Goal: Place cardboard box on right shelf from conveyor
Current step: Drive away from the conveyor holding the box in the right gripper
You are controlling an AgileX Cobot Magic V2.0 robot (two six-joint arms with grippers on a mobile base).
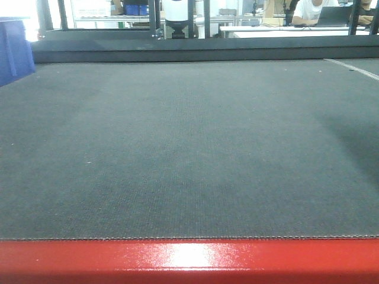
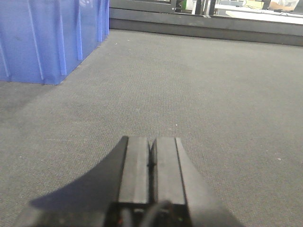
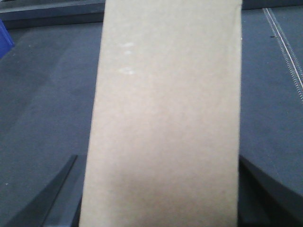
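Observation:
The plain tan cardboard box [image 3: 163, 109] fills the middle of the right wrist view, its long face running away from the camera over the dark conveyor belt [image 3: 42, 94]. My right gripper [image 3: 158, 158] has one dark finger against each long side of the box and is shut on it. My left gripper [image 2: 152, 142] is shut with nothing in it, low over the belt [image 2: 199, 94]. The front view shows only the bare conveyor [image 1: 189, 148] and its red edge [image 1: 189, 260], with no box or gripper. The right shelf is out of view.
A blue plastic bin [image 2: 42, 38] stands on the belt ahead and left of my left gripper, and also shows at the left edge of the front view [image 1: 15, 50]. A dark frame rail [image 1: 195, 47] bounds the belt's far side. A white seam line [image 3: 286, 52] crosses the belt at right.

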